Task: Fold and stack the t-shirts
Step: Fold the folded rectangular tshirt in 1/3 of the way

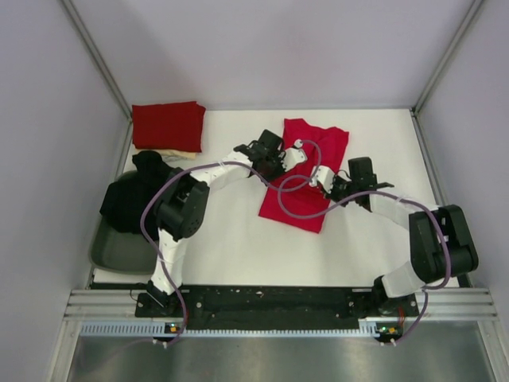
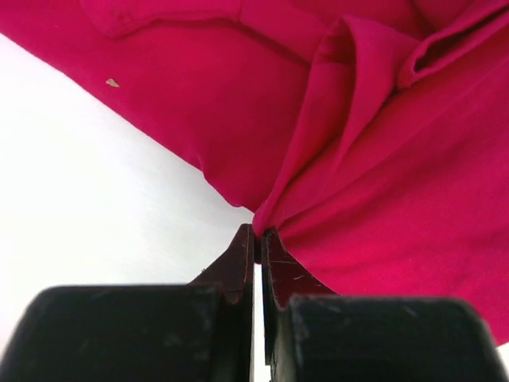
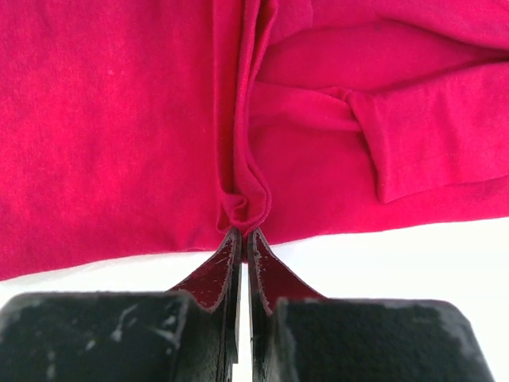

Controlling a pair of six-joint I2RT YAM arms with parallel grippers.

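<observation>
A red t-shirt point(image 1: 312, 143) lies partly folded in the middle of the white table point(image 1: 231, 239). My left gripper point(image 1: 294, 153) is shut on its left edge; in the left wrist view the fingertips point(image 2: 258, 231) pinch a bunched fold of the red cloth point(image 2: 374, 175). My right gripper point(image 1: 320, 177) is shut on the shirt's right side; in the right wrist view the tips point(image 3: 243, 232) pinch a gathered pleat of the cloth point(image 3: 119, 135). A folded red shirt point(image 1: 169, 125) lies at the back left on a cream shirt point(image 1: 181, 153).
A pile of black cloth point(image 1: 134, 195) sits in a grey bin point(image 1: 119, 251) at the table's left edge. Grey walls close in the table on the left, back and right. Purple cables point(image 1: 306, 208) loop across the red shirt.
</observation>
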